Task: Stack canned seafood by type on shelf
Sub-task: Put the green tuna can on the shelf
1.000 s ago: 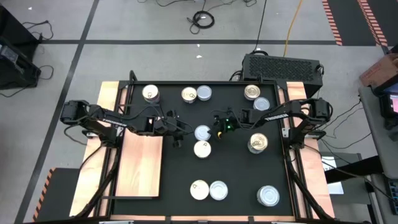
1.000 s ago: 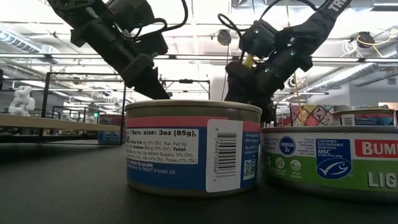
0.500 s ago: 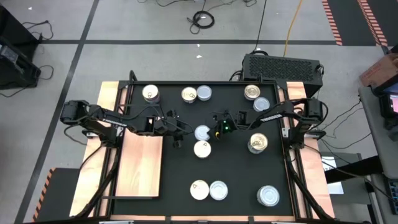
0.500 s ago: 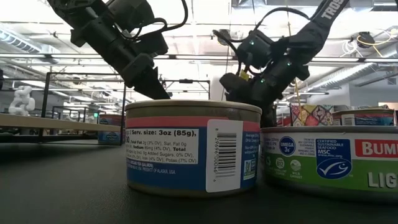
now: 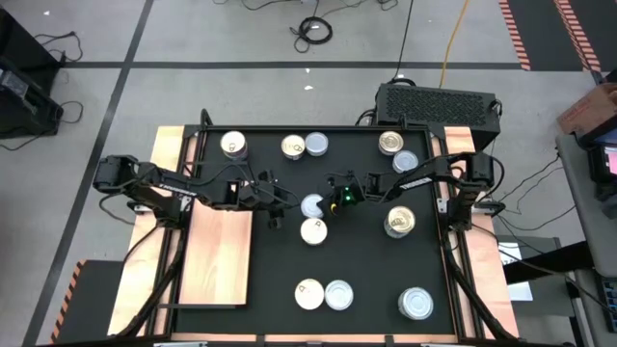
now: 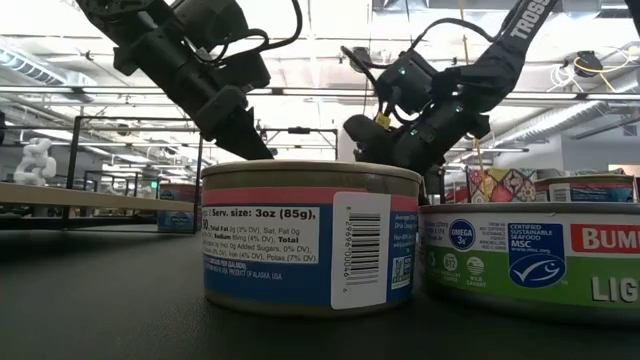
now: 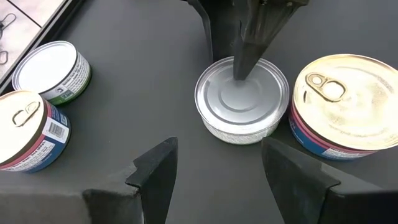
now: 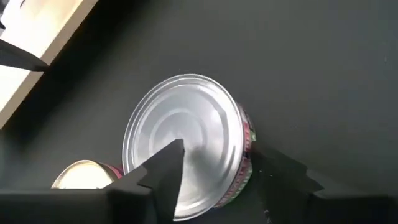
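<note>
From above I see the left arm reach in from the table's left edge, its left gripper (image 5: 276,207) over the black mat (image 5: 366,280) just beside the board (image 5: 220,255), fingers spread wide and empty. The right arm stretches in from the right, and the right gripper (image 5: 321,200) sits at the silver tin (image 5: 311,204) in the middle, directly behind a cream tin (image 5: 312,230); other tins are scattered over the mat, none on the board. Low down, two near tins (image 6: 310,235) fill the foreground and hide the silver one; both arms slant down behind them. My left wrist camera shows the silver tin (image 7: 242,99) with a dark finger of the other arm resting on its lid, the rest of that gripper cut off. My right wrist camera has its fingers (image 8: 163,173) straddling the tilted-looking silver tin (image 8: 183,140); I cannot tell whether they grip it yet.
</note>
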Robot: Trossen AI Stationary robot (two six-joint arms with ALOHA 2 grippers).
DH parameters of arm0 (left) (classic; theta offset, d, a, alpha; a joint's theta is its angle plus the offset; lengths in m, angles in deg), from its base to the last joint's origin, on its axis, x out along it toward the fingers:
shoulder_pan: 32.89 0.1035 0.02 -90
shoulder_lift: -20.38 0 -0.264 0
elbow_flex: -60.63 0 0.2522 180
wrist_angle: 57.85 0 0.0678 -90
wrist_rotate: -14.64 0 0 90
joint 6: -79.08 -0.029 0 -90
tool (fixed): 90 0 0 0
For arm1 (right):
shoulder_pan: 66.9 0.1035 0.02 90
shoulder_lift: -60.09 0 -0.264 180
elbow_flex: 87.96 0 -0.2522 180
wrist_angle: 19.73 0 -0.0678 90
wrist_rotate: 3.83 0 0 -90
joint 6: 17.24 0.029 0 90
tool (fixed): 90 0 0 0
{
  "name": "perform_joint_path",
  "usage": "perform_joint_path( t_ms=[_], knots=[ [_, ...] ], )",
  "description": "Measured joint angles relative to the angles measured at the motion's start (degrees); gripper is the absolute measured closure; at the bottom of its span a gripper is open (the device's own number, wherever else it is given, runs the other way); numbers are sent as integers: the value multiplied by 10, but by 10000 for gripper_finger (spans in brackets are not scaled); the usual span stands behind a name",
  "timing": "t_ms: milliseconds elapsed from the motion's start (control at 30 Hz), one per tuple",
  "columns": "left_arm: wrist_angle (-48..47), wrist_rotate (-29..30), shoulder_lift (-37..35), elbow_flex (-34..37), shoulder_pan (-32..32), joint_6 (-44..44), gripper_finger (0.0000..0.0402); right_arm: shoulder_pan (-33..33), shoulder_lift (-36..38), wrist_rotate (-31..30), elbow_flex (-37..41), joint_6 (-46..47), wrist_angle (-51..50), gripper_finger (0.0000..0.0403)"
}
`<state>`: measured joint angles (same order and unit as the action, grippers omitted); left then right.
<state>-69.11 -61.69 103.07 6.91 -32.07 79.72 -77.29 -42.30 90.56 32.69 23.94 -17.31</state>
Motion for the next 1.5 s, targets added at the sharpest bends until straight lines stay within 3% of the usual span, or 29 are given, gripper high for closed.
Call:
perform_joint_path(
  t_ms=[367, 700, 1500],
  knots=[
    [0, 0, 0, 0, 0, 0, 169, 0, 1, 0, 0, -5, -11, 338],
    [0, 0, 0, 0, 0, 0, 169, 3, -21, 3, -3, -14, 6, 396],
    [-6, 0, 0, 0, 0, 0, 169, -22, -23, 60, 1, 18, 73, 402]
  ],
)
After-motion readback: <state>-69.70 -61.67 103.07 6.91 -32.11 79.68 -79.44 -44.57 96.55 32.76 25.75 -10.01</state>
